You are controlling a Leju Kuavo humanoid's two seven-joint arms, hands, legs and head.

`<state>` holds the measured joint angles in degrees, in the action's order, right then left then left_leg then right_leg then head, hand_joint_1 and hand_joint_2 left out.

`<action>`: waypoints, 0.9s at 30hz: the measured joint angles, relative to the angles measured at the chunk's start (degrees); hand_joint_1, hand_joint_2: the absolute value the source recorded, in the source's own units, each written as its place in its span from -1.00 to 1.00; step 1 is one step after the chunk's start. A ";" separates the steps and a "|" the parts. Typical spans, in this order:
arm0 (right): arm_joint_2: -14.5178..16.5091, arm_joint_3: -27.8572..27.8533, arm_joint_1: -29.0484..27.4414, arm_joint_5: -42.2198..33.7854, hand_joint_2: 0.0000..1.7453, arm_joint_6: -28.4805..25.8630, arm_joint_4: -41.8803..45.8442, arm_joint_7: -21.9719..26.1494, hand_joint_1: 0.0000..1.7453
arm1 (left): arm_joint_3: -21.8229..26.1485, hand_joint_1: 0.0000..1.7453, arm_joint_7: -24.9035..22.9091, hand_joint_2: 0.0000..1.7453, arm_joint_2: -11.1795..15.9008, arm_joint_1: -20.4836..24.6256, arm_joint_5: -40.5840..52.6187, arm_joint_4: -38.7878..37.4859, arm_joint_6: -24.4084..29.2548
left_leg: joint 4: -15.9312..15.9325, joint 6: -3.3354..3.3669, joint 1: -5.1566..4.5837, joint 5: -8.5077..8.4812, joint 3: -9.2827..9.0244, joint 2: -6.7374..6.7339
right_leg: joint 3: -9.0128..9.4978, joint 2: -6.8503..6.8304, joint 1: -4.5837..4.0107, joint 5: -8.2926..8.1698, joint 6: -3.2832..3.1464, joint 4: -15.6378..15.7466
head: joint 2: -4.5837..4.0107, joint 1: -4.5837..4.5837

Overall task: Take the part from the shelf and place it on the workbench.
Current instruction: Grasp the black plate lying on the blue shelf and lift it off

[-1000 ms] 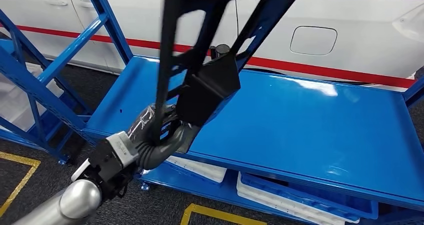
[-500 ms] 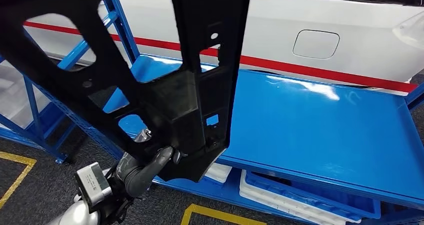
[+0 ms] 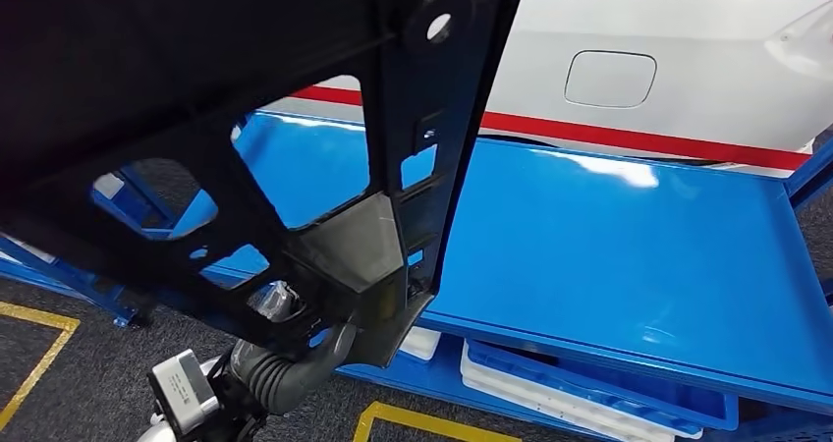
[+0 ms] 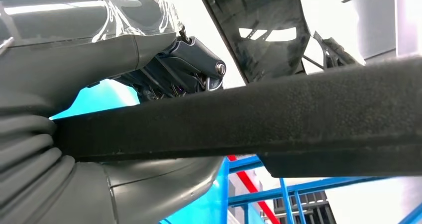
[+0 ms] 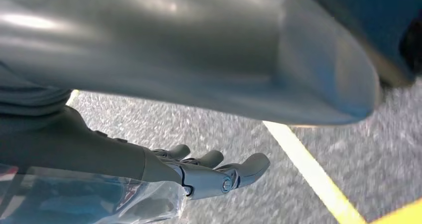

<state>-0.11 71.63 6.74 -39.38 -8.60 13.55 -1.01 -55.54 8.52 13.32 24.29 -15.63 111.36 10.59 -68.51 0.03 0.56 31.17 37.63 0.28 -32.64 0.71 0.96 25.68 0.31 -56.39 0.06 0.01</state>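
head view: a large black part (image 3: 295, 157), a flat frame with cut-out openings and a boxy block near its lower corner, fills the upper left of the picture, held up in the air above the near edge of the blue workbench (image 3: 629, 255). the left hand (image 3: 295, 363) comes up from below and grips the part's lower edge, its grey ribbed cover and thumb just under the block. in the left wrist view the thumb and the darker fingers (image 4: 184, 67) close on either side of a black bar of the part. behind the workbench stands a white car body (image 3: 688, 79) with a red stripe. in the right wrist view the right hand (image 5: 209, 171) hangs over grey floor with a yellow line (image 5: 313, 176), fingers loosely extended, holding nothing.
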 joint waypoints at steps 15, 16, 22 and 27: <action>0.13 -0.07 0.01 -0.21 -1.00 -0.26 -0.02 -0.13 -1.00 | 0.50 1.00 0.76 1.00 -0.92 -1.64 0.77 0.69 0.08 | 15.95 3.59 -0.82 -8.08 -7.37 -0.29 | -4.17 -0.47 -0.62 5.99 2.07 -9.89 | 0.01 0.15; 0.11 -0.07 -0.03 -0.23 -1.00 -0.26 -0.02 -0.13 -1.00 | 0.50 1.00 0.75 1.00 -0.97 -1.76 0.75 0.70 0.08 | 15.93 3.59 -0.85 -8.06 -7.36 -0.31 | -5.83 -0.47 -0.51 7.19 2.29 -13.26 | 0.01 0.17; -0.08 -0.15 0.04 -0.29 -1.00 -0.37 -0.02 -0.05 -1.00 | 0.48 1.00 0.75 1.00 -1.18 -1.98 0.83 0.74 0.07 | 15.00 2.75 -1.02 -7.37 -7.29 -0.17 | 0.21 -0.44 -0.18 -0.23 2.38 -0.22 | 0.01 0.20; -0.09 -0.37 -0.04 -0.31 -1.00 -0.44 -0.03 -0.01 -1.00 | 0.48 1.00 0.75 1.00 -1.28 -1.91 1.13 0.94 0.04 | 13.35 1.67 -0.98 -6.16 -6.42 -0.17 | 0.71 -0.31 -0.14 -0.63 0.87 1.37 | 0.01 0.07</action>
<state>-0.20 71.25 6.70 -39.69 -9.04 13.52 -1.02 -55.06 9.27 12.04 22.38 -14.50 112.31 10.63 -55.16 1.70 -0.43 25.01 31.22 0.11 -31.93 0.41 0.82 25.05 1.18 -55.01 0.07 0.08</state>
